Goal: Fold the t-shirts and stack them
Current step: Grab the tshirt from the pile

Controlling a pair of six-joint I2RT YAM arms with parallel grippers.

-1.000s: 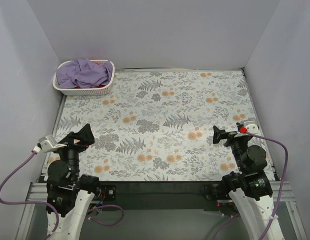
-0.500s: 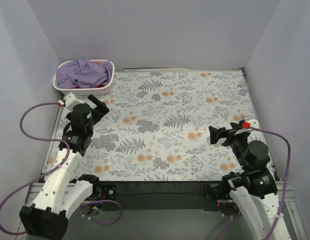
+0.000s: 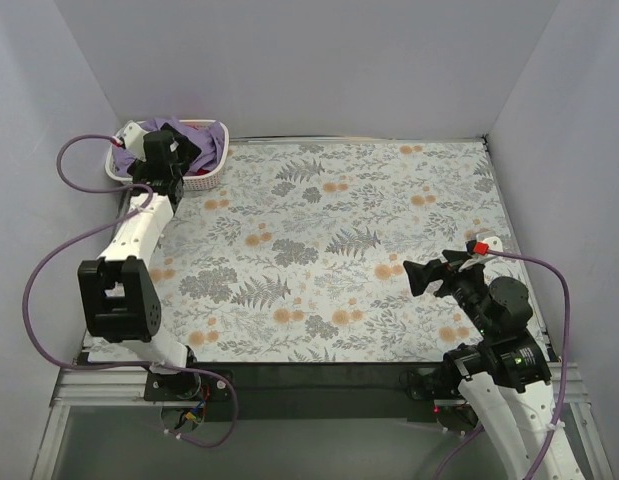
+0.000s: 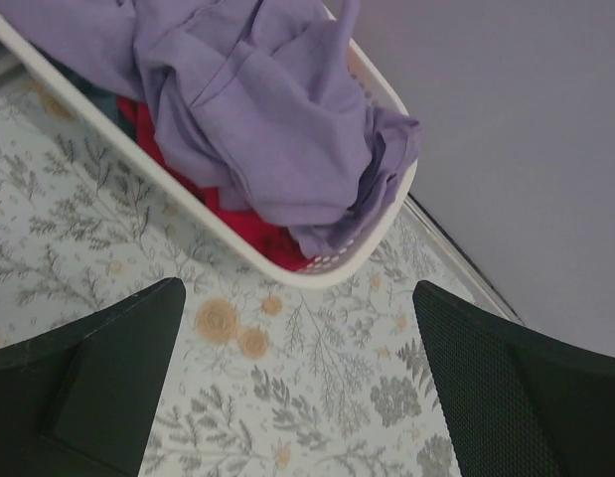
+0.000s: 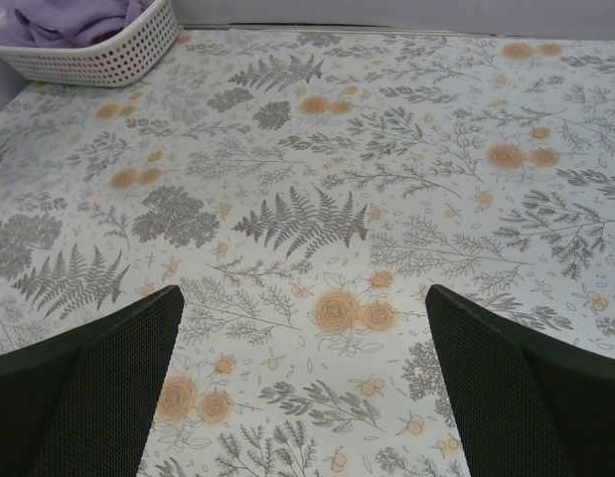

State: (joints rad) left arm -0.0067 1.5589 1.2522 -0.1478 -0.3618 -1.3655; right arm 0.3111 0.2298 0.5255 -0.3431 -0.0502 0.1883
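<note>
The lavender t-shirt [image 3: 197,138] lies crumpled on top in the white lattice basket [image 3: 215,168] at the table's far left corner. In the left wrist view the lavender shirt [image 4: 257,129] covers most of the red t-shirt [image 4: 249,227], which shows beneath it against the basket's rim [image 4: 287,274]. My left gripper [image 3: 181,163] hovers open and empty just in front of the basket's near edge, and its jaws [image 4: 297,328] stand wide apart over the tablecloth. My right gripper [image 3: 414,275] is open and empty above the table's near right part [image 5: 302,298].
The floral tablecloth [image 3: 329,240] covers the table. Grey walls stand close on the left, back and right. In the right wrist view the basket [image 5: 98,62] with the lavender cloth [image 5: 69,20] sits far off at top left.
My left arm has swung from the near left edge out to the basket at the far left. My right gripper has shifted slightly left and nearer.
</note>
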